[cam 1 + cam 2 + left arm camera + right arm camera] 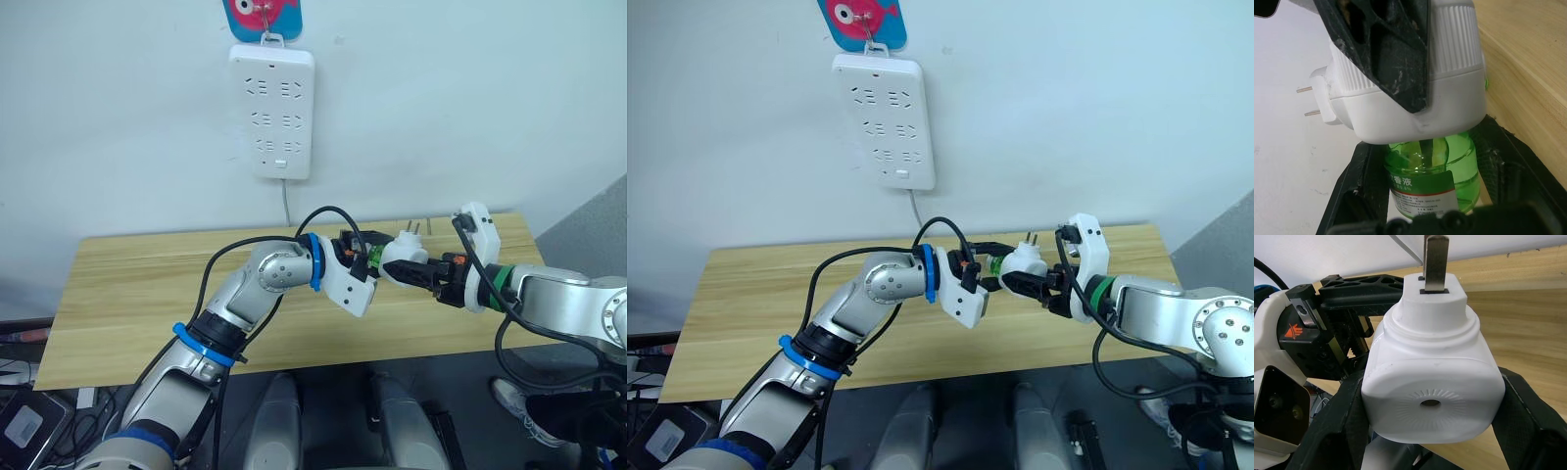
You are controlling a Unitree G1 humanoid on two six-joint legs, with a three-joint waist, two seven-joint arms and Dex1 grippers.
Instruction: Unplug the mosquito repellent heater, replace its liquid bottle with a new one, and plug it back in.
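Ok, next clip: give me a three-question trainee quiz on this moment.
1. True or false: the heater is plugged into the power strip.
2. What does the left gripper grip? A) the green bottle B) the cable C) the table
3. Which gripper clamps the heater's white body?

Key: 1 false, it is held over the table with prongs bare. 2 A. 3 the right gripper.

A long wooden table (147,284) stands against a white wall (470,108). Its top is light yellow-brown wood with thin lines running along it. The part of the top that can be seen is bare, with nothing lying on it. The front edge faces the robot, and the back edge touches the wall. Beyond its right end is a grey surface (598,230).
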